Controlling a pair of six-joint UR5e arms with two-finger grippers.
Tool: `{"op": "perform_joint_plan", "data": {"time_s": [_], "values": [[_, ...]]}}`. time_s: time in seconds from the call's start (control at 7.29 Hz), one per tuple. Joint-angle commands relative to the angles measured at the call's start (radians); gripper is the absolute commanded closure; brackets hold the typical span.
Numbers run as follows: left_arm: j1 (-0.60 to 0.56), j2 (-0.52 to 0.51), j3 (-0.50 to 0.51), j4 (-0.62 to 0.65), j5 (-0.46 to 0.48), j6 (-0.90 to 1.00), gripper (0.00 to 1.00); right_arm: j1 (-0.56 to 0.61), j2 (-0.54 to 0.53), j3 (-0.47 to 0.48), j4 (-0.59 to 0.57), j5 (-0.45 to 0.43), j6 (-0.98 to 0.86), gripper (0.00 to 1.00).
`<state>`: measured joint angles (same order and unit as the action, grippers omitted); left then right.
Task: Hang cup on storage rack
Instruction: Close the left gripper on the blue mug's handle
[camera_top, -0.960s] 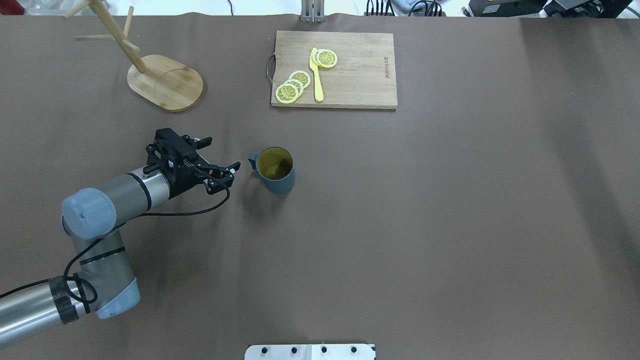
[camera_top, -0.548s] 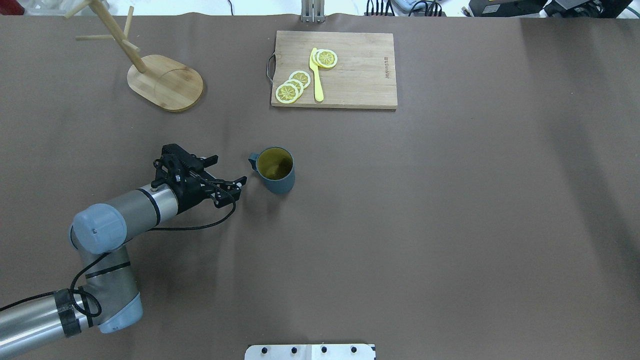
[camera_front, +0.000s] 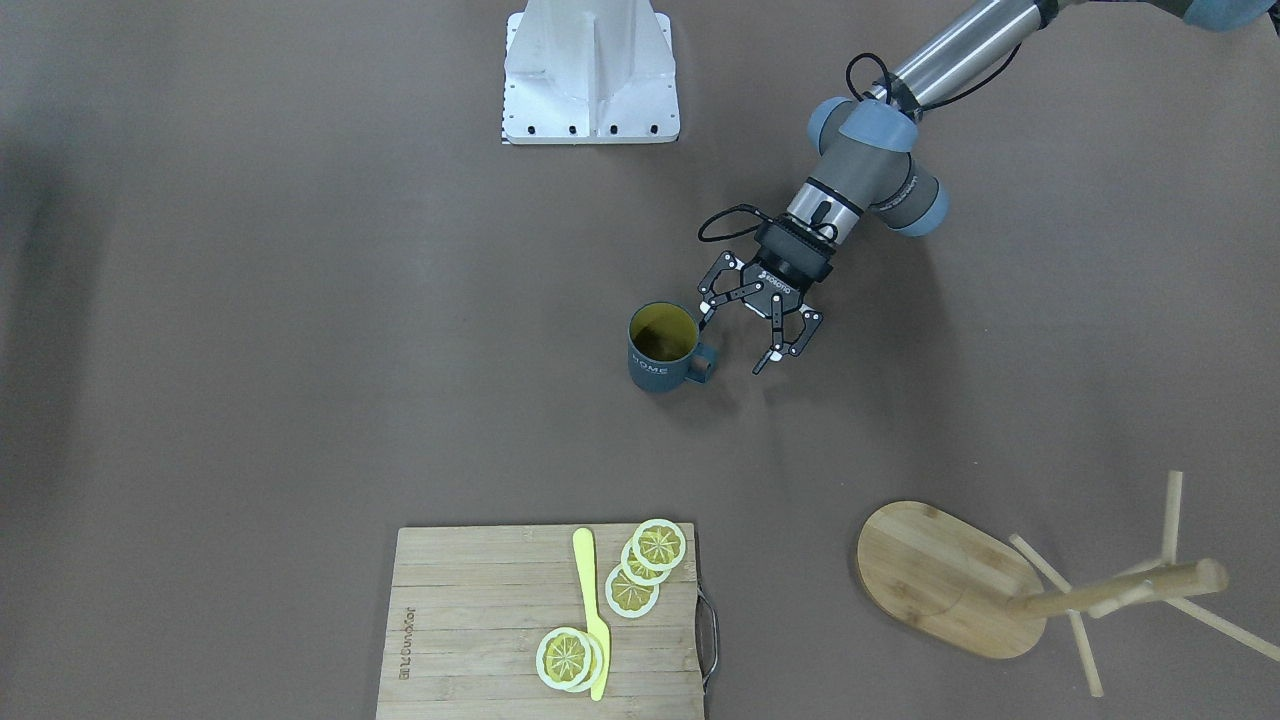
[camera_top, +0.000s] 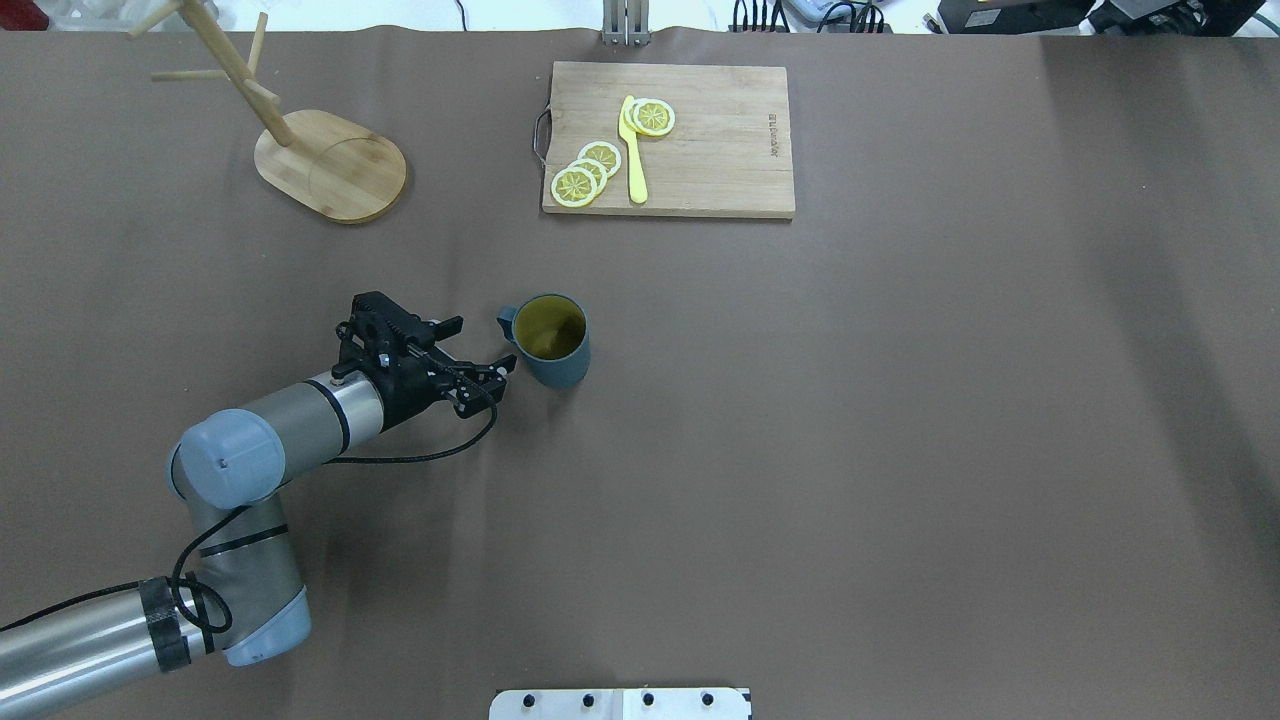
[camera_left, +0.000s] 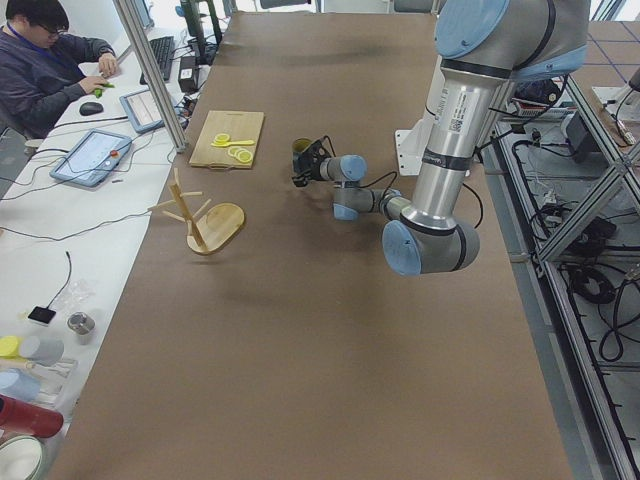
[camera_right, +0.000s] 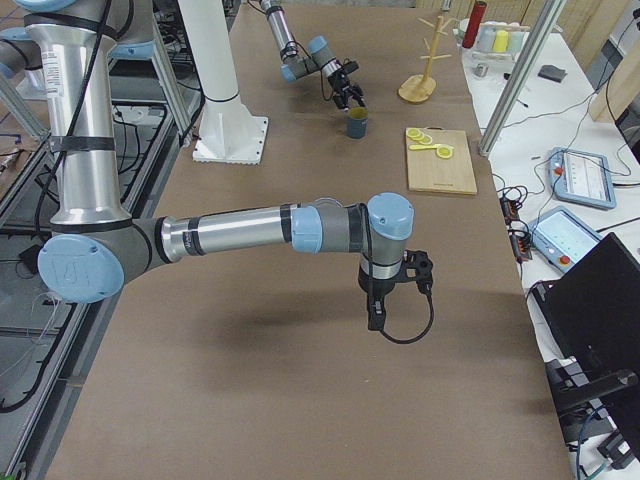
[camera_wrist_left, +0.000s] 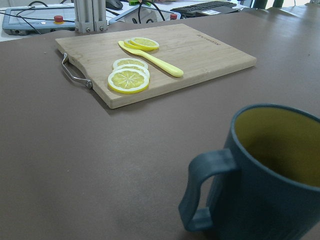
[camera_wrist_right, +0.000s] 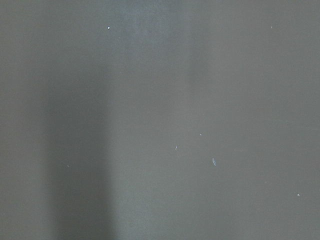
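As the left arm advances across the brown table, the left gripper sits nearer the cup than half a second ago. Its lower fingertip now comes just beside the mug's wall, and its jaws are spread wide with nothing between them. The cup itself has not shifted. It stands upright on the table near the middle, its small handle turned toward the gripper, well apart from the storage rack at the far left corner. The left wrist camera shows the handle and the yellowish-green inside close up.

The right gripper hangs over bare table. It appears only in the side view, with its jaws spread wide.

There is one cup, one storage rack and one cutting board. The board carries one yellow knife and what look like five overlapping lemon slices.
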<state>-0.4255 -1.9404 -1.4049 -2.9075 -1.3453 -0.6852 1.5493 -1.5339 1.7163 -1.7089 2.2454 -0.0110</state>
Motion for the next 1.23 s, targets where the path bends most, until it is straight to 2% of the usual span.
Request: {"op": "perform_joint_plan", "data": {"time_s": [0.0, 0.41, 1.1], "values": [[-0.001, -0.009, 0.001, -0.001, -0.003, 0.007, 0.27, 0.000, 0.003, -0.003, -0.002, -0.001, 0.000, 0.00], [-0.006, -0.008, 0.007, -0.001, -0.003, 0.013, 0.41, 0.000, 0.006, -0.003, -0.002, -0.001, 0.000, 0.00], [-0.009, -0.022, 0.015, -0.001, 0.000, -0.004, 0.47, 0.000, 0.005, -0.001, 0.000, -0.001, 0.000, 0.00]]}}
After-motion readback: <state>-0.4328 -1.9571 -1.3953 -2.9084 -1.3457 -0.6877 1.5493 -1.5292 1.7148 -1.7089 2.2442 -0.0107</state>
